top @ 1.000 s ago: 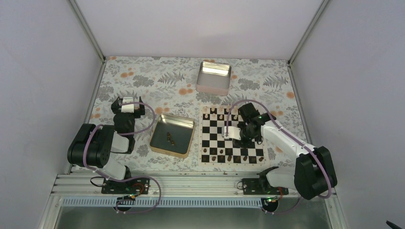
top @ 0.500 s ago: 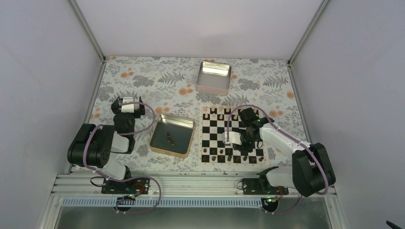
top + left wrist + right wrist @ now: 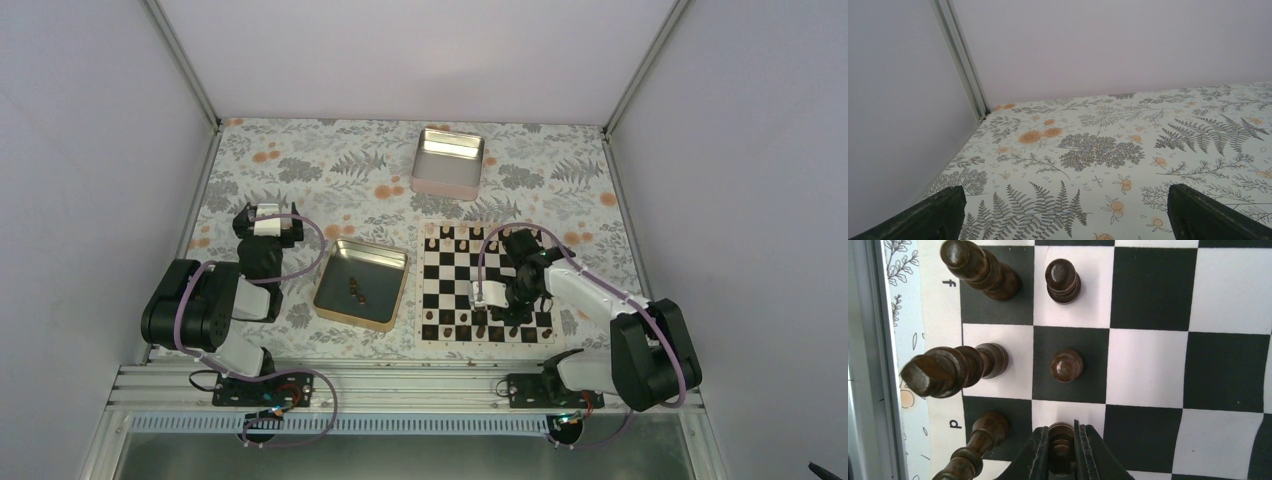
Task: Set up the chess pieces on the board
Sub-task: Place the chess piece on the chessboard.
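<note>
Checkered board point(image 3: 1148, 365), right tool point(image 3: 1061, 430) clamped on dark pawn point(image 3: 1061, 446)

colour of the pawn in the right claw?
Dark brown wood pawn, gripped by the right claw; clearest in right wrist view.

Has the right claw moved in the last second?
Yes. The right gripper, clamping a chess piece, has shifted down the board toward its near rim.
</note>
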You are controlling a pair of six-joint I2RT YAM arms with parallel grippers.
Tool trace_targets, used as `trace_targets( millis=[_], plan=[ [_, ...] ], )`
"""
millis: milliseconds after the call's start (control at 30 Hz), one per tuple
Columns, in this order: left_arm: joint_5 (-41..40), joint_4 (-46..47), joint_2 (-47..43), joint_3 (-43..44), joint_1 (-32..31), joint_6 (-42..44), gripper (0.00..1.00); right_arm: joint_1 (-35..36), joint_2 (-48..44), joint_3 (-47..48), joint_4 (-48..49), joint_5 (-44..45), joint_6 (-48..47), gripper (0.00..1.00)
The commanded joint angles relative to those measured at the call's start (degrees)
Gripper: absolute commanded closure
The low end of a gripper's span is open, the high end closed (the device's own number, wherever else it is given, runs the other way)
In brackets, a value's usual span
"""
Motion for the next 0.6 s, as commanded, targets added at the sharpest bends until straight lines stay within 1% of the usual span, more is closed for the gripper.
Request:
trace_targets(
  millis=[0,433,500,567],
  plan=[
    [0.2,2.8,0.7,0.1,-0.2,0.2,0.0,-0.6,-0.2,-0.8,0.0,-1.6,-1.4,0.88],
    [0.2,2.8,0.7,0.1,-0.2,0.2,0.0,-1.0,1.9,-1.5,3.1,-0.6,-1.2,0.87],
    [0.1,2.8,0.7,0.1,-0.3,0.3,0.0,-1.1,1.8,-1.3,2.9,-0.4,-1.3,0.84],
    [0.2,2.8,0.7,0.2,-0.2,0.2,0.0,-1.2,1.7,-1.2,2.7,0.1,-1.4,0.77]
  ],
)
